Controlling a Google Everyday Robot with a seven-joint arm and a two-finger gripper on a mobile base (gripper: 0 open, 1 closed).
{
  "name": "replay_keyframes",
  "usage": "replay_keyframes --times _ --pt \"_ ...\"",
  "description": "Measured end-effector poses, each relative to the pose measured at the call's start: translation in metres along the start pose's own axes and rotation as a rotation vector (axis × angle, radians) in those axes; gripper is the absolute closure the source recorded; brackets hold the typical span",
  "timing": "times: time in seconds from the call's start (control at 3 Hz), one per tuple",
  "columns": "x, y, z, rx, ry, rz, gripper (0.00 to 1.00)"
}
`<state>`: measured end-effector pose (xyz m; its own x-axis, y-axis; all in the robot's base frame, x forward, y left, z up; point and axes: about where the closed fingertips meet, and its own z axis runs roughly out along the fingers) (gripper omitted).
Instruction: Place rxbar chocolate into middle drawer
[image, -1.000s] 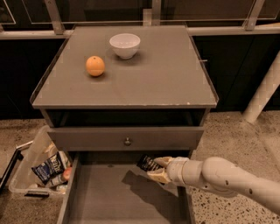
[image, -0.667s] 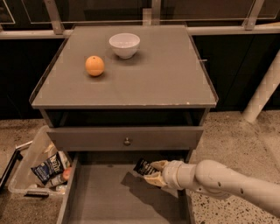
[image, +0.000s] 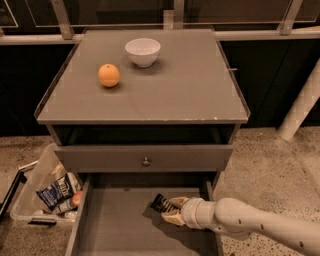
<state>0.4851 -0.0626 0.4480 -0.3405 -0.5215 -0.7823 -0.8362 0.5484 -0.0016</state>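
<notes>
Gripper (image: 170, 210) clamped on the rxbar chocolate (image: 160, 203), which we see held low over the right part of the open middle drawer (image: 110, 225); we judge the carry all but done, with only set-down and release left

The tool (image: 172, 211) hangs over the middle drawer (image: 112, 230), rxbar chocolate (image: 161, 203) pinched at its tip. Left of the tool stands a bin (image: 27, 192); behind and above it, orange (image: 108, 75) and bowl (image: 143, 51) on the desk (image: 190, 90).
</notes>
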Motion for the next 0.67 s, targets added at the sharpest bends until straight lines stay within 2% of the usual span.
replay_keyframes --times 0.67 --pt "0.04 0.002 0.043 0.017 0.004 -0.017 1.0"
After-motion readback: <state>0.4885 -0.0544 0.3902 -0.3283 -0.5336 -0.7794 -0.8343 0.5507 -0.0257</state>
